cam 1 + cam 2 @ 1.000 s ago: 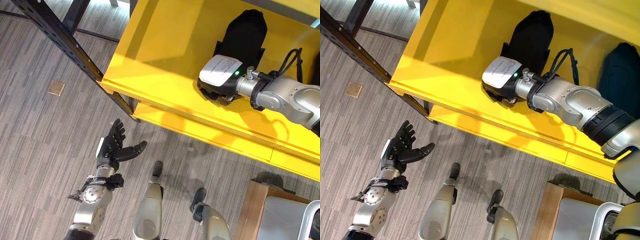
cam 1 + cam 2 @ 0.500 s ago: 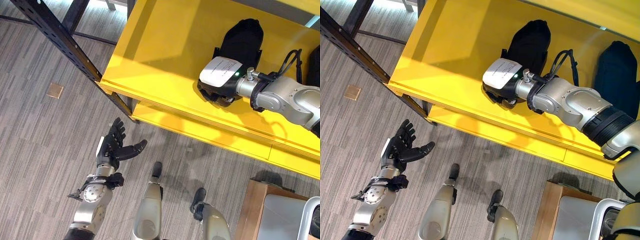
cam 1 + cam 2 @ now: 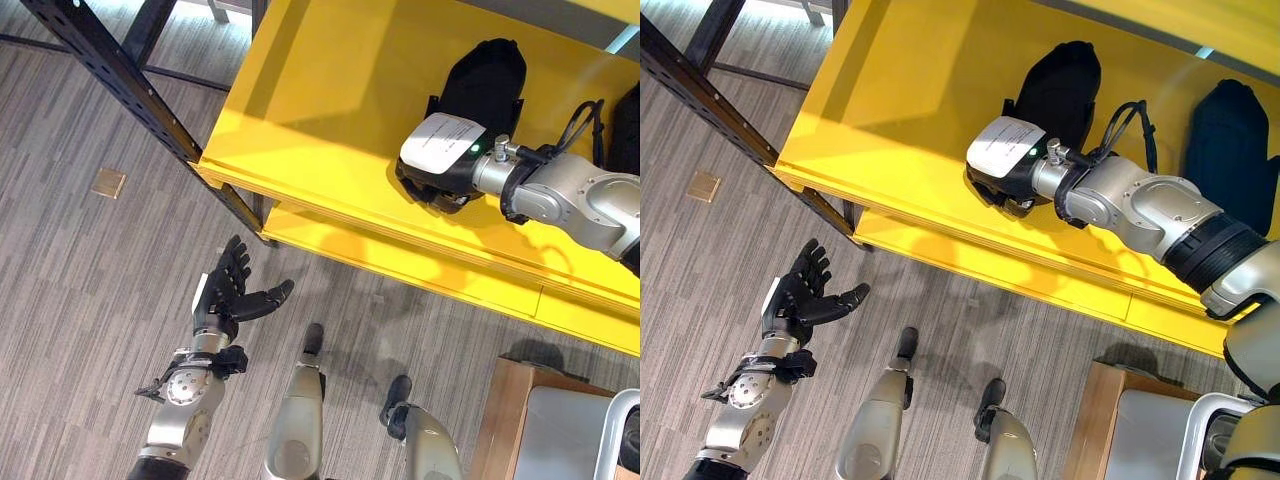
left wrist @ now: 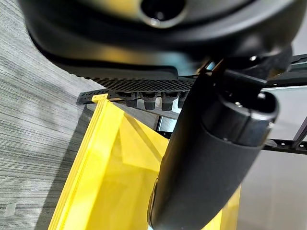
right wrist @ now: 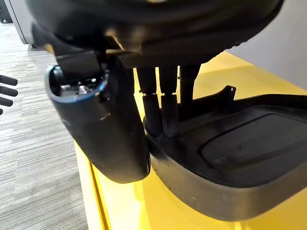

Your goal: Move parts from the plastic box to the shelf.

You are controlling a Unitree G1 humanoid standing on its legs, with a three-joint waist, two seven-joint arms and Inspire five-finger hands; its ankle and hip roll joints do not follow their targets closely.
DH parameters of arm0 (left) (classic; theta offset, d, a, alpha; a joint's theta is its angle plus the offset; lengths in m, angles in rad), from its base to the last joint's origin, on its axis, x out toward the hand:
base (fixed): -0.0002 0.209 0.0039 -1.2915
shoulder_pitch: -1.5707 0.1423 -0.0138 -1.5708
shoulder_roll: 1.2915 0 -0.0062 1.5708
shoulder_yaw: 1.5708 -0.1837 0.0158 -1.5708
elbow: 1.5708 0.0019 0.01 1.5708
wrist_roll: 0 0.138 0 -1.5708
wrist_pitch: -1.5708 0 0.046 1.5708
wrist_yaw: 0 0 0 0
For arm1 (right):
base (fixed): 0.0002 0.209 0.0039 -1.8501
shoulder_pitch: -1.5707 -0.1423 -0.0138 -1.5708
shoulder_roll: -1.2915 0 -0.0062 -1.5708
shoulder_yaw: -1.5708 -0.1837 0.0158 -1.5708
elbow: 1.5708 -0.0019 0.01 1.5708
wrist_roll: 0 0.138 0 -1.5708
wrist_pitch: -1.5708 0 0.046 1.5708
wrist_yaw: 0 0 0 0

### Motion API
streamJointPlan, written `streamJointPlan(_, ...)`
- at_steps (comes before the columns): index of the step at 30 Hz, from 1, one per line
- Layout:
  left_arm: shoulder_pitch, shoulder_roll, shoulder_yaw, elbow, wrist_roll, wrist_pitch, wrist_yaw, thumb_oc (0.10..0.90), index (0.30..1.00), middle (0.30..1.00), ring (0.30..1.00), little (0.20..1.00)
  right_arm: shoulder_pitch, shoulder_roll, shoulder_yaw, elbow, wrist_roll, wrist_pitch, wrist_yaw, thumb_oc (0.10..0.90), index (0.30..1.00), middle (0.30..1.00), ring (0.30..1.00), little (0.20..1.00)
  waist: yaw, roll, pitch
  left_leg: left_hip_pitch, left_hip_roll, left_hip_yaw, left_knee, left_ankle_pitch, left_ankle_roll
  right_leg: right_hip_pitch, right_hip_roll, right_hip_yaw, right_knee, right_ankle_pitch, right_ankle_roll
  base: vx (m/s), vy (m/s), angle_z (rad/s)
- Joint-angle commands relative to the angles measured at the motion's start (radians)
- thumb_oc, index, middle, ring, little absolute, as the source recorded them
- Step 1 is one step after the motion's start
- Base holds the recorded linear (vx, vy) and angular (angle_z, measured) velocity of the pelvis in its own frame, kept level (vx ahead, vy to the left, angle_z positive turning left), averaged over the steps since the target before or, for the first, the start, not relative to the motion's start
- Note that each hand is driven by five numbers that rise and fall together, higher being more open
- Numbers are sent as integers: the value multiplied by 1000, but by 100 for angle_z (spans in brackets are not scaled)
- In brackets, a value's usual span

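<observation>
Now black moulded part on yellow shelf, fingers open at rim

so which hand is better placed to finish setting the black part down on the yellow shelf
Right. The right hand is already at the black moulded plastic part on the yellow shelf, its fingers resting on the part's rim in the right wrist view. The left hand hangs open over the floor, away from the shelf.

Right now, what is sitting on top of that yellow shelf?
Two black parts: one under the right hand, whose fingers reach over its near edge, and another farther right, partly hidden by the arm. The left hand hangs open over the floor.
</observation>
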Motion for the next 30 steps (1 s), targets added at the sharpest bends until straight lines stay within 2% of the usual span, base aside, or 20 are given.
streamJointPlan(1, 0, 78, 44, -121, -9, -114, 4, 900, 1000, 1000, 1000, 1000, -85, -14, -128, 1, 29, 36, -92, 900, 1000, 1000, 1000, 1000, 2, -20, -52, -74, 111, -29, 92, -20, -74, 87, -70, 25, -59, 16, 42, 0, 0, 0)
streamJointPlan(11, 7, 75, 56, -119, -15, -118, 10, 900, 1000, 1000, 1000, 1000, -70, -34, -194, 2, 56, 50, -134, 900, 1000, 1000, 1000, 1000, -4, -22, -52, -74, 111, -27, 96, -22, -72, 85, -68, 30, -57, 17, 41, 0, 0, 0)
streamJointPlan(19, 11, 79, 59, -120, -18, -121, 15, 900, 1000, 1000, 1000, 1000, -48, -17, -233, 31, 59, 60, -156, 900, 1000, 1000, 1000, 1000, -5, -19, -49, -77, 110, -27, 101, -25, -69, 83, -68, 29, -54, 17, 41, 0, 0, 0)
streamJointPlan(30, 15, 79, 64, -119, -17, -122, 18, 900, 1000, 1000, 1000, 1000, -54, -11, -238, 6, 59, 56, -163, 900, 1000, 1000, 1000, 1000, -1, -22, -48, -83, 108, -29, 104, -26, -69, 82, -68, 25, -51, 17, 40, 0, 0, 0)
